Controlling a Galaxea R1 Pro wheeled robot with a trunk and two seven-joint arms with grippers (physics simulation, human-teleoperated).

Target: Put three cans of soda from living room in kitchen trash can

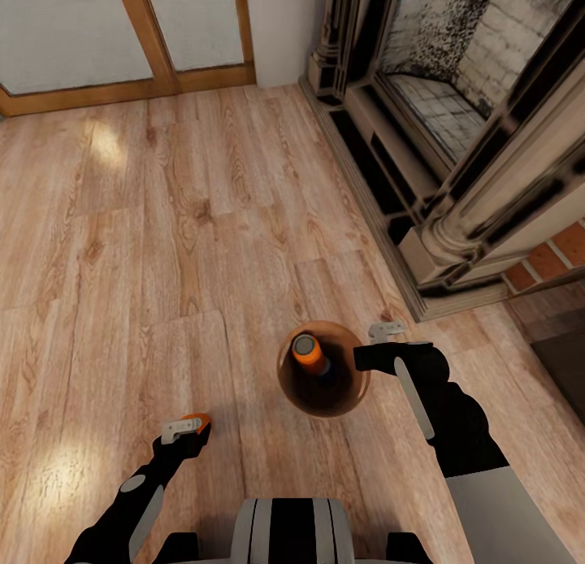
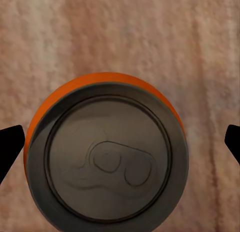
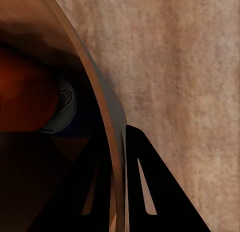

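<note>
Orange can of soda [image 1: 195, 422] is sitting between the fingers of the left gripper [image 1: 185, 428]; in the head view only a sliver of its wall is showing past the pale fingertip. In the left wrist view that can [image 2: 107, 159] is presenting its dark grey top, pull-tab visible, square to the camera, with a black finger [image 2: 10, 149] at each side of the rim. The fingers are standing just off the can wall in that view, so contact cannot be confirmed; judging from the can standing on the wood floor [image 1: 122, 223], the gripper is probably closing on it. Taking it top-up along the finger axis is likely meant to allow a straight release downward.

Just to the right of that gripper, the tash can [image 1: 323, 369] is being carried low in front of the trunk, mouth upward. A second can of soda [image 1: 309, 353] is lying inside it, leaning against the wall. A third can, dark blue with a grey top, is beside it.

Right gripper [image 1: 372, 349] is pinching the bin's rim: in the right wrist view the amber wall [image 3: 107, 142] is running between the two dark fingers, one inside, one outside. A rim grip is keeping the mouth unobstructed for drops from the left arm.

Beyond the right gripper the brick fireplace [image 1: 455, 141] is standing; beyond the left, the wood-framed glass doors [image 1: 122, 36]. So the robot is in the living room, and the bin is not in the kitchen at this moment.
</note>
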